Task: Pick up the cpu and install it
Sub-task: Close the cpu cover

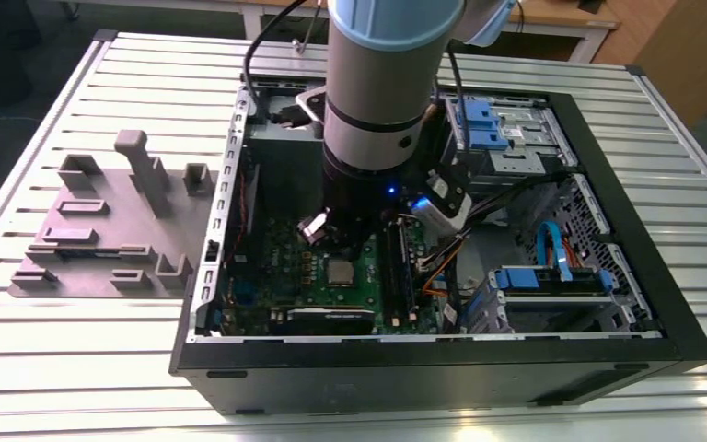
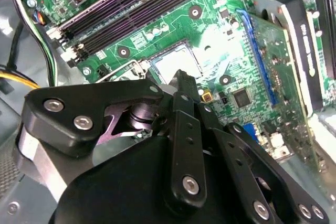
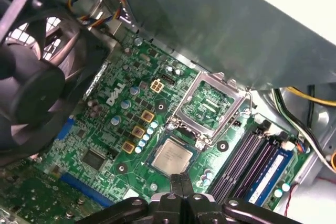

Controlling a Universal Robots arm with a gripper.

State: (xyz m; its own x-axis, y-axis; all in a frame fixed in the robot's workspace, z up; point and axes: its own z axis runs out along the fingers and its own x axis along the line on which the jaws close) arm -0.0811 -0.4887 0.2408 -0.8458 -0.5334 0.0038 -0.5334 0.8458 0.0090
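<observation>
The claw (image 3: 177, 178), pinched shut and empty, hangs just over the seated cpu (image 3: 172, 157), with the socket frame (image 1: 314, 226) at the cpu's eleven o'clock in the exterior view.

Arm body: thick silver-grey cylindrical tube (image 1: 378, 83), pale blue cap (image 1: 390, 18) at its upper joint. Below the tube, a black wrist section (image 1: 356, 198) carrying a small blue indicator light (image 1: 390, 191). Thin black cable (image 1: 253, 55) runs alongside the tube. Pale grey and black box-shaped module (image 1: 442, 199) mounted beside the wrist. Black metal gripper (image 2: 181, 80): flat angular linkage plates (image 2: 89, 111) with rounded corners, fastened by bright silver round-head screws (image 2: 190, 184). Finish is matte black in both wrist views.
</observation>
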